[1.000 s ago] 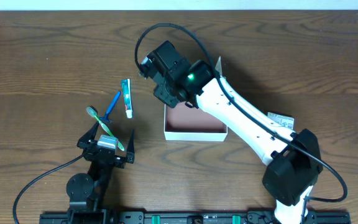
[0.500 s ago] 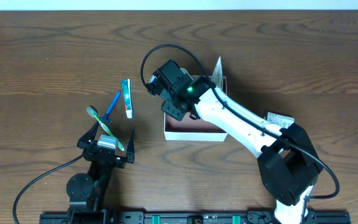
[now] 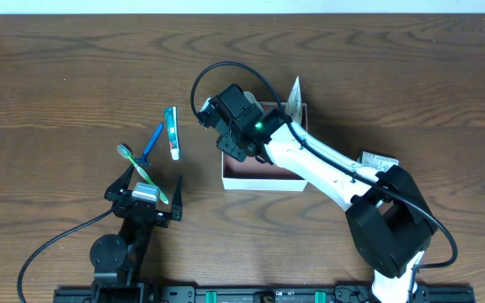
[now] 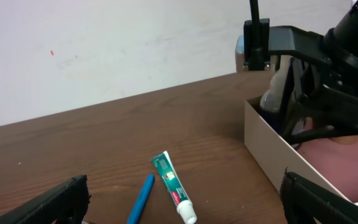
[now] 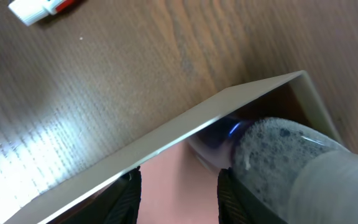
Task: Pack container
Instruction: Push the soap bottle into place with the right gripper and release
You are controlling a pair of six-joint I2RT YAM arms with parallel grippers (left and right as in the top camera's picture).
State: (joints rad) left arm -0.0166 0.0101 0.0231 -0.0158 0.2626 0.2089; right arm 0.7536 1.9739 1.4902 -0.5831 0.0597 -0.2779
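The container (image 3: pixel 263 182), a shallow white-walled box with a reddish-brown floor, sits mid-table. My right gripper (image 3: pixel 236 141) is lowered inside it by the left wall. In the right wrist view the fingers (image 5: pixel 179 186) are apart over the bare floor, beside the white wall (image 5: pixel 166 137). A clear foamy bottle (image 5: pixel 278 149) lies just right of them in the corner. It also shows in the left wrist view (image 4: pixel 272 96). My left gripper (image 3: pixel 146 204) rests open and empty near the front edge. A toothpaste tube (image 3: pixel 172 133) and a blue stick (image 3: pixel 152 143) lie left of the container.
A green toothbrush (image 3: pixel 137 171) lies just ahead of the left gripper. A white sachet (image 3: pixel 294 89) stands at the container's far right corner. Another packet (image 3: pixel 380 161) lies right of the right arm. The toothpaste tube (image 4: pixel 174 186) shows ahead of the left fingers (image 4: pixel 179 208).
My right gripper has moved from above the container's far left corner down into the container. It has barely moved in the last half second. The left arm is still.
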